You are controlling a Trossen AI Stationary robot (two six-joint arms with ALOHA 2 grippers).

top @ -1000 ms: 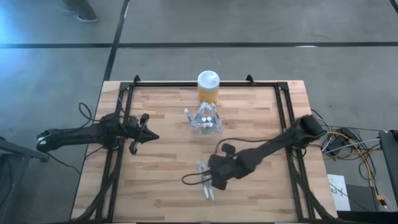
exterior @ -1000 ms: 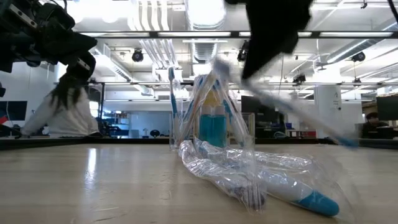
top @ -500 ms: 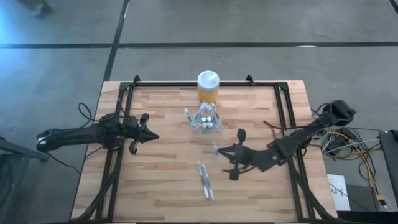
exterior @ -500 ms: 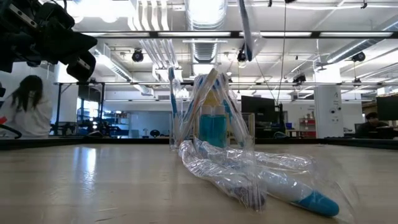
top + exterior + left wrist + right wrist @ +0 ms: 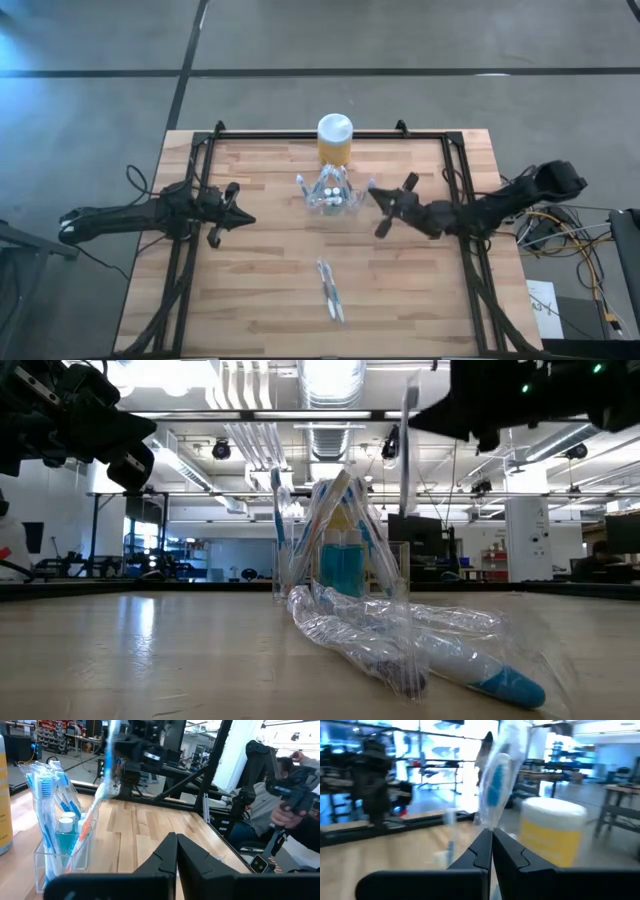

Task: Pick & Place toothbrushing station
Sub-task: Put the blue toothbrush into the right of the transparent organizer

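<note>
No lettering, label, brand or number can be read anywhere I look (not on the yellow jar (image 5: pixel 335 141), not on the wrapped toothbrushes (image 5: pixel 400 640) lying on the table (image 5: pixel 260 270), not in the room behind).

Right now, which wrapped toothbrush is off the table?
The one pinched in the right claw, a blue-headed wrapped toothbrush held up beside the toothbrushing station. Two other wrapped toothbrushes lie flat on the table's near side.
</note>
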